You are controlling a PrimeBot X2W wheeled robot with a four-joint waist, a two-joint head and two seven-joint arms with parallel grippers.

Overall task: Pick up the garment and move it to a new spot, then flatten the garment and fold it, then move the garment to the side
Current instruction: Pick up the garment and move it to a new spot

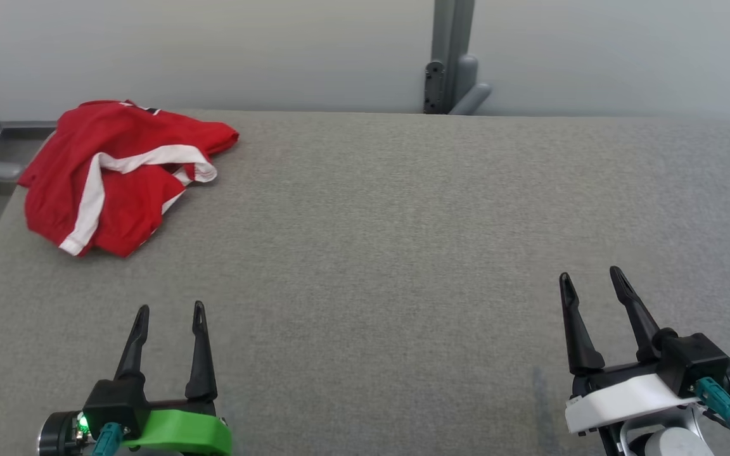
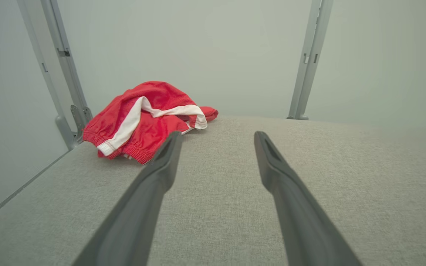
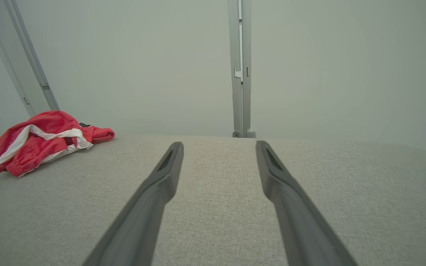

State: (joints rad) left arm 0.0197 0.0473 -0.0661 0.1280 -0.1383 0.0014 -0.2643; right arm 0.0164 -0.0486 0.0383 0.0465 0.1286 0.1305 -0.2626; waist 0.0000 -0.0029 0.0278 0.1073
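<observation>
Far left, the garment (image 1: pixel 121 174) is judged soft and light, best pinched at its near hem; left gripper (image 1: pixel 171 306) and right gripper (image 1: pixel 590 273) are spread, empty.

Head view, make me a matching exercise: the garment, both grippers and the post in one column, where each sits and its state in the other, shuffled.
1 red garment
2 left gripper
3 right gripper
4 grey post

A lower right, open
B far left, crumpled
C far centre, upright
D lower left, open

Pairs: 1-B, 2-D, 3-A, 4-C
</observation>
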